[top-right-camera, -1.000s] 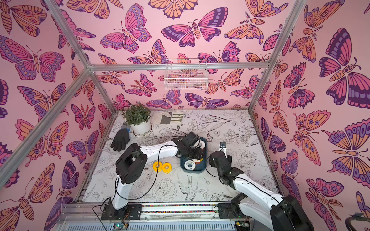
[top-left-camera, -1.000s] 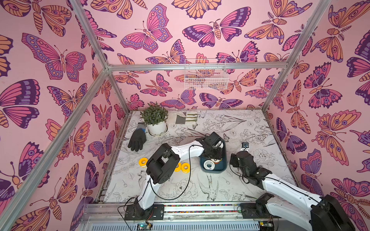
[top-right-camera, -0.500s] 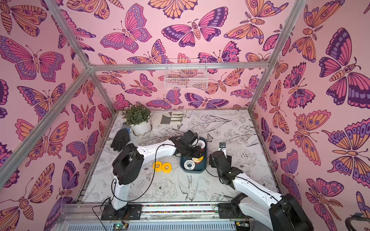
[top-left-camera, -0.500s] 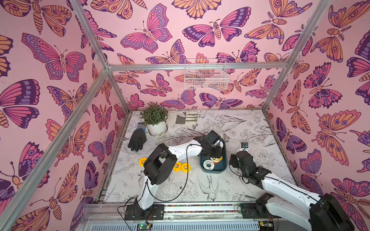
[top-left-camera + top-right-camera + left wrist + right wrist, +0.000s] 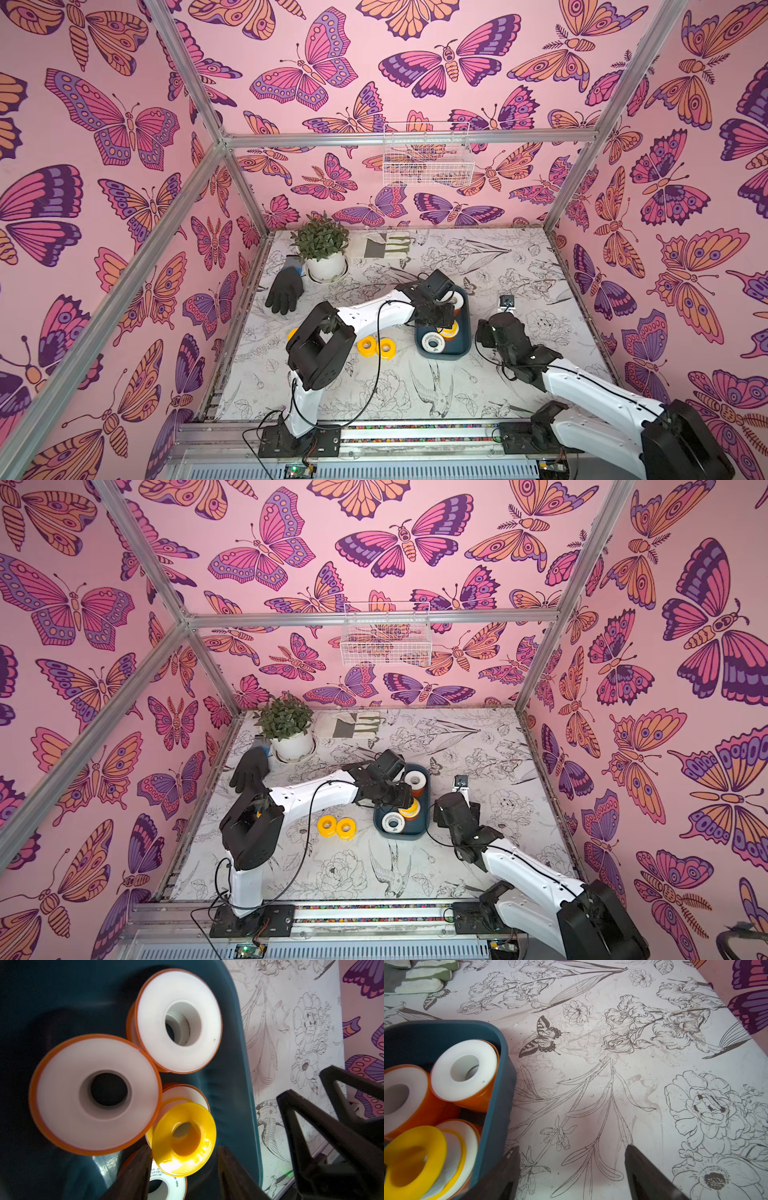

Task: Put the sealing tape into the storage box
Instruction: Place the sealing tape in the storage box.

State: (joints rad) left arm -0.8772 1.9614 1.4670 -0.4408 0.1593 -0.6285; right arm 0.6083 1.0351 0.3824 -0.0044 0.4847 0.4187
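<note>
Dark teal plastic storage box [image 5: 455, 349], right of frame centre, holds a tilted yellow plastic sealing tape roll [image 5: 184, 1139]. The left gripper [image 5: 183, 1148] has its jaws spread flanking it, and the right gripper [image 5: 572, 1147] has its jaws spread above the desk [image 5: 633, 1064].

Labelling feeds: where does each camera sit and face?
Both top views: high over the base end, looking down on the white floral table; left arm, right arm show.
Left wrist: above, looking into the shallow teal plastic storage box; left gripper shows.
Right wrist: beside the box, facing across the table; right gripper shows.
Wrist views share the yellow plastic tape spool.
</note>
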